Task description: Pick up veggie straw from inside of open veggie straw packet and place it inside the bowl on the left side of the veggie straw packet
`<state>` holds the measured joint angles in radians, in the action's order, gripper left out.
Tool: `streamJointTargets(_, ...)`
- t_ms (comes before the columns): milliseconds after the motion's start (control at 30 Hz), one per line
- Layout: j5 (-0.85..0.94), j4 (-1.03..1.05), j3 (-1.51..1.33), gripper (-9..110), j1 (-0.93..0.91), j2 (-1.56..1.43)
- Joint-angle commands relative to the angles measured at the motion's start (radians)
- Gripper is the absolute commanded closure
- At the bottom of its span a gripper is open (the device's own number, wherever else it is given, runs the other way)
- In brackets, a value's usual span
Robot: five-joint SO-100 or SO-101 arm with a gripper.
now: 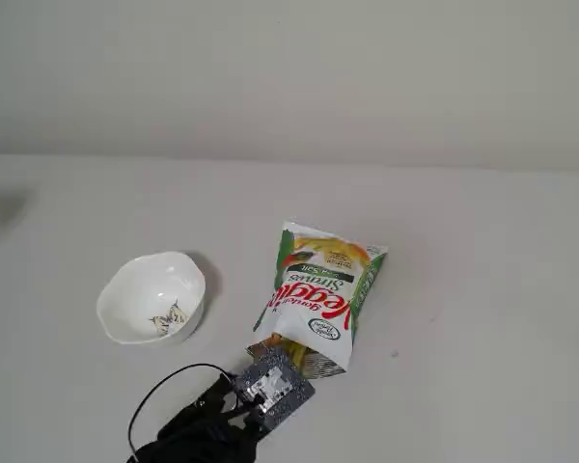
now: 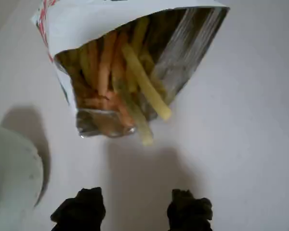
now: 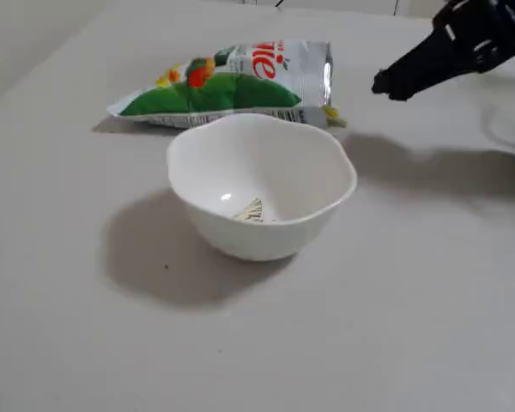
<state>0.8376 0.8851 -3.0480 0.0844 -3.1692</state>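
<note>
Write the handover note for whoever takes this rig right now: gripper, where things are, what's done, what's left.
Gripper: open, empty, hovering just short of the packet mouth.
Veggie straw packet: lying flat on the table, open end toward the arm, straws inside.
Veggie straw: pale yellow, its tip poking out of the opening in the wrist view.
Bowl: upright beside the packet, no straw in it.
Done: approach only.
Left: grasp the straw, lift it, drop it in the bowl.

White-green veggie straw packet, red lettering; pale yellow veggie straw; white bowl, seemingly dark motif.
</note>
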Motion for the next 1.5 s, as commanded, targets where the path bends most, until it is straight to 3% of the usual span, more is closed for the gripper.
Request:
streamJointTargets(0,0.08,-0.15,0.13,81,-0.025,0.268)
streamJointTargets(700,0.133,-0.43,0.456,82,-0.086,0.919)
streamJointTargets(1467,0.184,-0.506,0.502,83,-0.12,1.058)
